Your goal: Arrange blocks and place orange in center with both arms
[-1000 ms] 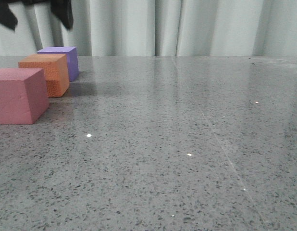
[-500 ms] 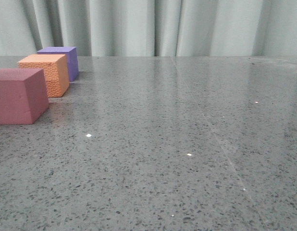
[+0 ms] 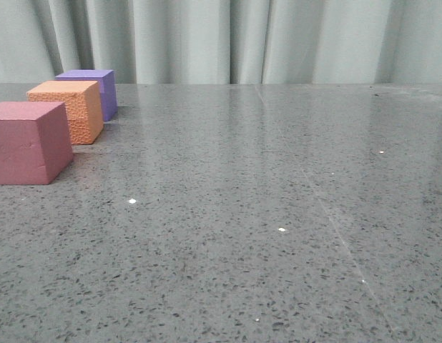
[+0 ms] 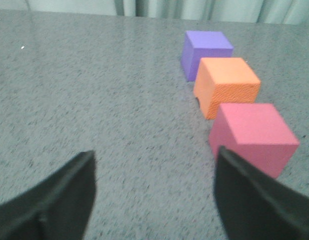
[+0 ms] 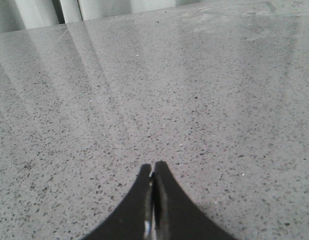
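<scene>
Lined up at about ten o'clock in the front view on the grey speckled tabletop [image 3: 264, 214]: pink-red cube [image 3: 29, 141] nearest, orange cube [image 3: 69, 108] in the middle, purple cube [image 3: 91, 90] farthest, close together in a row angling toward one o'clock. Orange sitting between the other two, just beside each. Left gripper [image 4: 154, 192] spread wide, holding nothing, above bare table, with the right-hand finger [image 4: 257, 200] near the pink-red cube. Right gripper [image 5: 153, 182] pressed together, fingertips touching, holding nothing, over bare tabletop at a distance from the cubes.
</scene>
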{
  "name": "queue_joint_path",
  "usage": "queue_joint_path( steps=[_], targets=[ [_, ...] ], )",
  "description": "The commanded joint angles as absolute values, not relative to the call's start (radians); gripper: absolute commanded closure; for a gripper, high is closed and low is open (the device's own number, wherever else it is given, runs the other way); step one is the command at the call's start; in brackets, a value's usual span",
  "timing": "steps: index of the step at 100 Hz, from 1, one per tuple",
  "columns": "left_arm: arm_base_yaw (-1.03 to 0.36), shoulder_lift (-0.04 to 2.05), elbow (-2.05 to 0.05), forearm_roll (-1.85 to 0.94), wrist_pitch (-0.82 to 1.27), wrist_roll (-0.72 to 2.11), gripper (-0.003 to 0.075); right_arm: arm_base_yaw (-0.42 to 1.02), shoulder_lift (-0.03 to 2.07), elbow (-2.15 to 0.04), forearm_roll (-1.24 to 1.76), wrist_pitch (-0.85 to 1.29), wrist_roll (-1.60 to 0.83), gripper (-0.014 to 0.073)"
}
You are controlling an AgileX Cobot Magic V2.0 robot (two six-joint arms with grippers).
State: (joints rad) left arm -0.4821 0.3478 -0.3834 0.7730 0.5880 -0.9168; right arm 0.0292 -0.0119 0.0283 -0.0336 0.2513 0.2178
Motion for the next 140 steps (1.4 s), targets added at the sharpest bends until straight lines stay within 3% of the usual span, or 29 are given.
queue_joint_path(
  steps=[1, 20, 89, 108, 140],
  targets=[
    [-0.485, 0.298, -0.381, 0.785, 0.576, -0.924, 0.0416, 0.028, -0.032, 0.014, -0.046, 0.165, 0.209, 0.0655],
    [-0.485, 0.247, -0.369, 0.787, 0.605, -0.924, 0.0738, 0.028, -0.032, 0.014, -0.046, 0.165, 0.209, 0.0655],
    [-0.485, 0.247, -0.369, 0.793, 0.603, -0.924, 0.0739, 0.028, -0.032, 0.014, -0.046, 0.165, 0.209, 0.0655],
    [-0.485, 0.247, -0.369, 0.834, 0.452, -0.91, 0.0739, 0.028, -0.032, 0.014, -0.046, 0.165, 0.209, 0.0655],
    [-0.348, 0.231, -0.359, 0.477, 0.373, -0.407, 0.0739, 0.028, -0.032, 0.014, -0.046, 0.165, 0.209, 0.0655]
  ],
)
